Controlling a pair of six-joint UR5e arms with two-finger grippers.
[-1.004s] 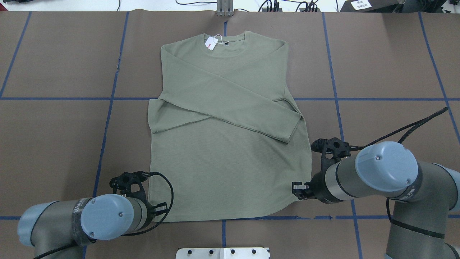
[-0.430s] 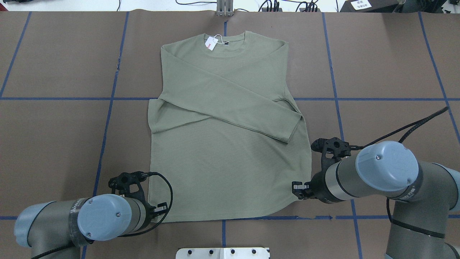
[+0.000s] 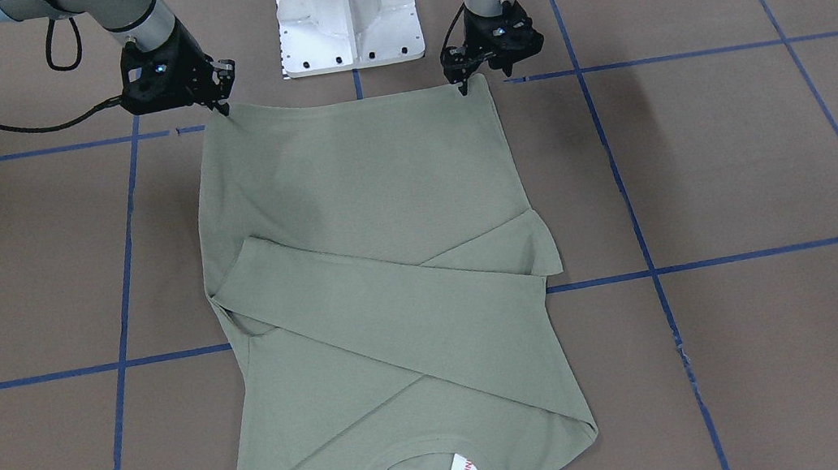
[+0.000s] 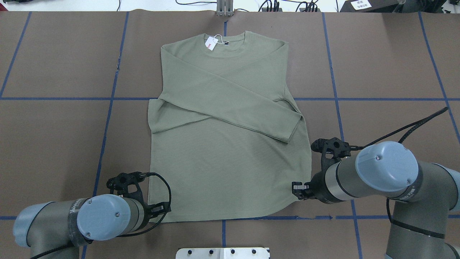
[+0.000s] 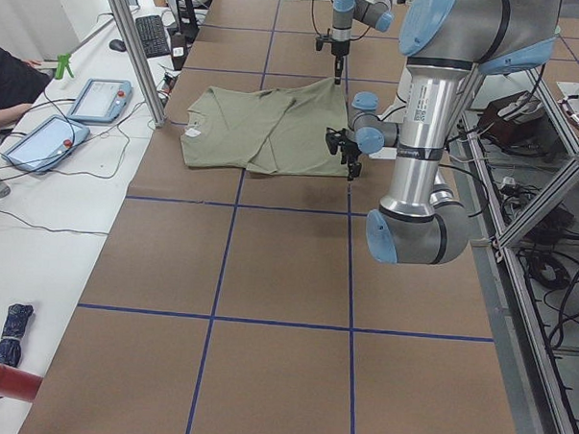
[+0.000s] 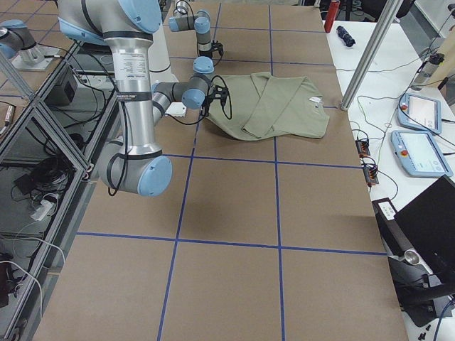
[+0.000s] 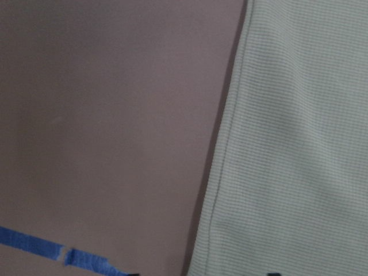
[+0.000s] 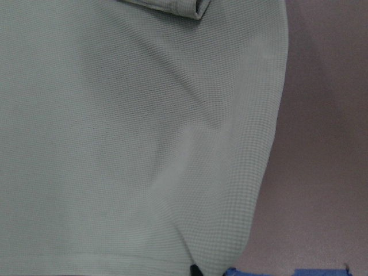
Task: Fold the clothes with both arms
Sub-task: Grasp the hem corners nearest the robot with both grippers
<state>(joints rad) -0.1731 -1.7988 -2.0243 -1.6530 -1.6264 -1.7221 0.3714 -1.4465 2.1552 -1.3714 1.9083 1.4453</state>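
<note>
The shirt (image 4: pixel 230 108) is a thin, soft knit, light and limp by the look of it, so it should drape and sag from any two pinch points and not hold a shape; the ribbed weave probably gives the fingers fair grip, though a shallow bite could slip off. The sensible holds are the two hem corners, lifted evenly so the hem stays taut between them. It lies flat about midway along the tabletop (image 4: pixel 377 72), collar toward the far edge, hem toward the robot's edge. It is sage green, both long sleeves folded across the chest in an X, with a white hang tag (image 4: pixel 211 43) with red lettering at the neck. The left hand (image 4: pixel 161 210) sits at its hem corner; its wrist camera shows two dark fingertips set apart astride the cloth edge, not yet gripping. The right hand (image 4: pixel 296 189) is at the other hem corner, and one central fingertip with a ridge of cloth running to it suggests it is pinched on the shirt
</note>
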